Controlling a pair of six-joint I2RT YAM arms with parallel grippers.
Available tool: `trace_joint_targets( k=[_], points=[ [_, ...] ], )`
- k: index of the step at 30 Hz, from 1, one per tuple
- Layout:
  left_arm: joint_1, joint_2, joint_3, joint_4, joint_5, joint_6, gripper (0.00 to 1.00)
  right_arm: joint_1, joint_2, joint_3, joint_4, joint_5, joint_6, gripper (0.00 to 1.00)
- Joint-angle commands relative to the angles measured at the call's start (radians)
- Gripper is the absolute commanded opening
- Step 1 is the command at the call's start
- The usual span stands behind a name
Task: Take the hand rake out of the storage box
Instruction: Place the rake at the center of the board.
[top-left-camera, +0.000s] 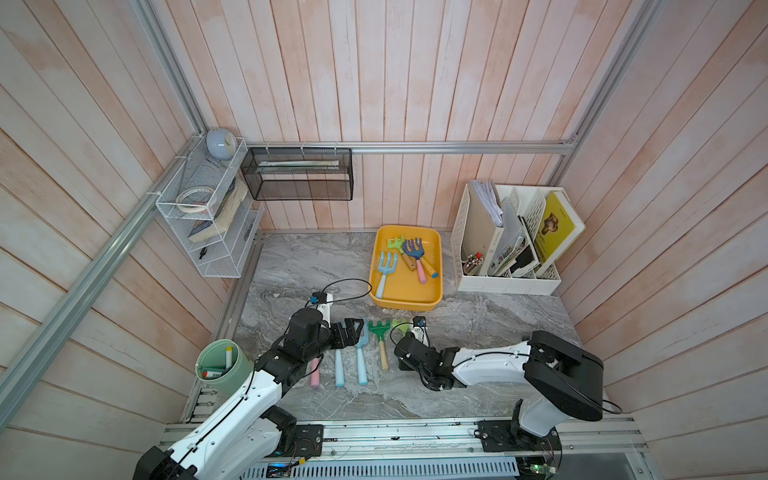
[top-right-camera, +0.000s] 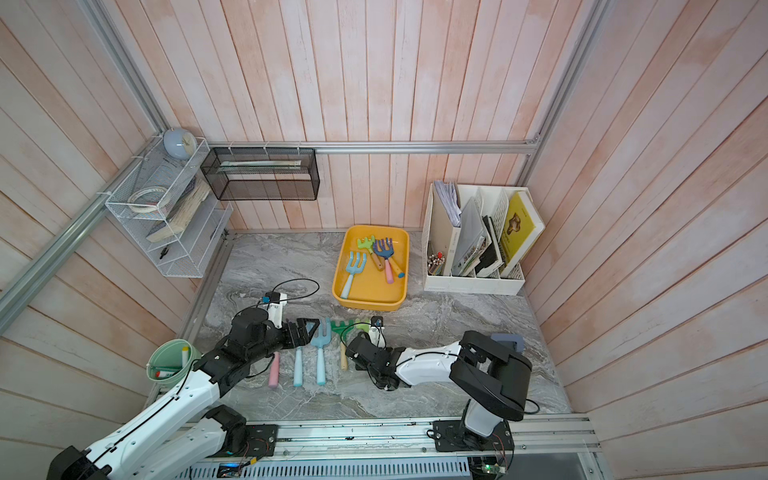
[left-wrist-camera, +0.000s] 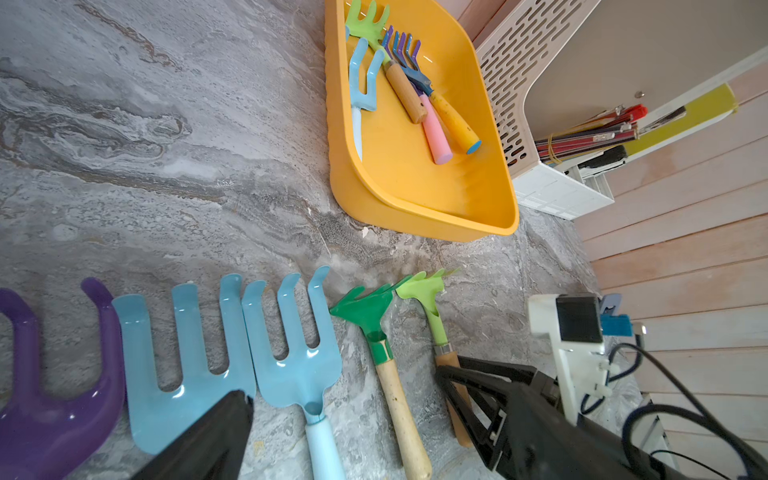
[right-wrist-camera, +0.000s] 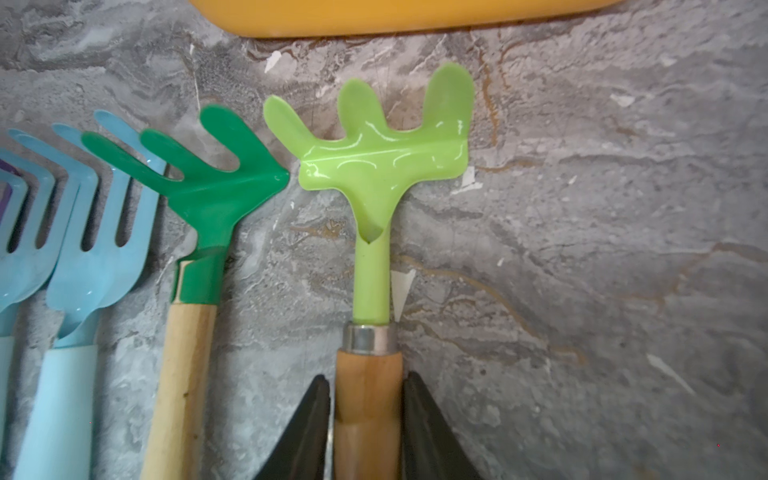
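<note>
Hand rake (right-wrist-camera: 374, 158) on desk (top-left-camera: 478, 332), outside storage box (top-left-camera: 405, 305), on its near side.
Right fingers (right-wrist-camera: 299, 436) bracket its handle, grip unclear; left fingers (left-wrist-camera: 208, 440) spread, empty. Retracting while touching could drag it into the dark-green rake (right-wrist-camera: 208, 187).

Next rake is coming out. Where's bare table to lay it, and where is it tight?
Free: the marble right of the light green rake, up to the blue-grey object near the right wall and in front of the file organizer. Also left of the storage box, behind the left claw. Crowded: the rake row between it and the right claw.
</note>
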Motion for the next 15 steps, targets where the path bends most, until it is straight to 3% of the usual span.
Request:
trace_joint_targets(
  k=[1, 3, 10, 15],
  points=[
    [0.005, 0.004, -0.018, 0.015, 0.006, 0.018, 1.00, 0.012, 0.019, 0.017, -0.029, 0.008, 0.016, 0.39],
    [0.005, 0.003, -0.019, 0.014, 0.005, 0.019, 1.00, 0.015, 0.013, 0.019, -0.032, 0.011, 0.015, 0.42],
    [0.005, 0.002, -0.020, 0.012, 0.003, 0.019, 1.00, 0.019, -0.108, 0.072, -0.171, 0.092, -0.053, 0.71],
    [0.005, -0.017, -0.027, 0.013, -0.006, 0.022, 1.00, -0.016, -0.277, 0.120, -0.179, 0.198, -0.322, 0.92]
  ],
)
